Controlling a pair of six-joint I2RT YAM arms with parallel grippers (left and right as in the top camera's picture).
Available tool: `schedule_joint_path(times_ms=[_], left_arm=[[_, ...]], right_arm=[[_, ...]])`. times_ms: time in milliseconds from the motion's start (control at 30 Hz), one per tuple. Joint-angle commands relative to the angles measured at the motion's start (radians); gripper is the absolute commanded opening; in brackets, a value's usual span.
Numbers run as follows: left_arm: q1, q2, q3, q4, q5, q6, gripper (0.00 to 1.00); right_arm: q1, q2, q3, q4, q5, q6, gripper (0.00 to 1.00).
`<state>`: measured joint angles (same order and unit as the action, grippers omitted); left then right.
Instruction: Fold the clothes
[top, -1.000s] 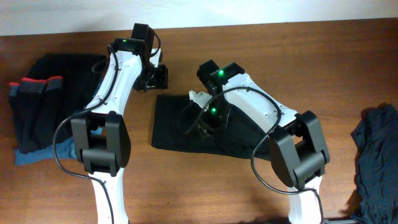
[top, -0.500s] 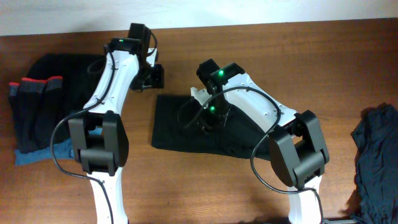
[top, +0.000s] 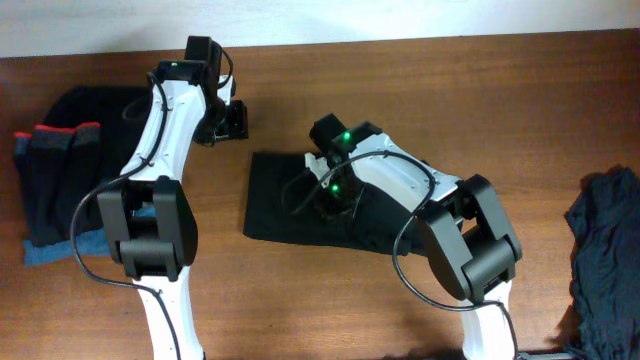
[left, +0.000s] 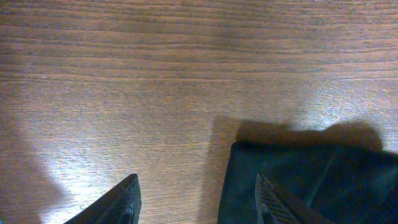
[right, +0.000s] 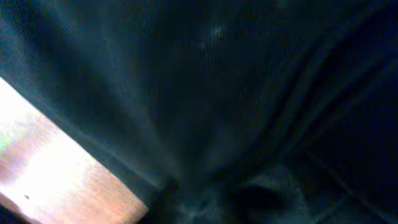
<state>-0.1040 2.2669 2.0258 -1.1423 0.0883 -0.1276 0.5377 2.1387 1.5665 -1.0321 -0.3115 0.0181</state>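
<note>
Right pincer (top: 331, 204) down on long plain black fabric garment (top: 275, 200), mid-table.
Grip buried in bunched cloth, cannot tell; left pincer (left: 198, 208) spread over brown wooden table (left: 155, 74), just off garment's far-left corner; long axis left-right, right arm nearer.

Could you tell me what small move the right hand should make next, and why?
Probably a slight lift straight up, to test the grip. The right hand is pressed onto the middle of the black garment, and its wrist view shows creases gathering to one spot, suggesting a pinch. The left hand hangs open beside the garment's corner, holding nothing.
</note>
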Motion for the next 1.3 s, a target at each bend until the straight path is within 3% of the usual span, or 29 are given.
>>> schedule_joint_path(times_ms=[0,400,467,500,533,667,867,1033,1267], left_arm=[[0.003,0.011,0.019,0.003,-0.007,0.01,0.59],[0.003,0.011,0.019,0.003,-0.007,0.01,0.59],[0.003,0.011,0.019,0.003,-0.007,0.01,0.59],[0.003,0.011,0.019,0.003,-0.007,0.01,0.59],[0.003,0.011,0.019,0.003,-0.007,0.01,0.59],[0.003,0.011,0.019,0.0,-0.007,0.01,0.59],[0.003,0.011,0.019,-0.01,-0.007,0.01,0.59],[0.003,0.011,0.019,-0.017,-0.007,0.01,0.59],[0.003,0.011,0.019,-0.021,-0.007,0.01,0.59]], right_arm=[[0.007,0.011,-0.008,0.001,0.008,0.019,0.04],[0.007,0.005,0.061,-0.252,0.002,0.013,0.04],[0.007,0.005,0.061,-0.261,0.002,0.013,0.17],[0.007,0.005,0.061,-0.249,0.003,0.013,0.32],[0.007,0.005,0.061,-0.238,0.003,0.013,0.36],[0.004,0.005,0.08,-0.186,0.008,0.013,0.31],[-0.024,-0.042,0.229,-0.23,0.063,0.014,0.32],[-0.124,-0.109,0.34,-0.264,0.156,0.05,0.38],[-0.383,-0.129,0.321,-0.317,0.074,0.05,0.42]])
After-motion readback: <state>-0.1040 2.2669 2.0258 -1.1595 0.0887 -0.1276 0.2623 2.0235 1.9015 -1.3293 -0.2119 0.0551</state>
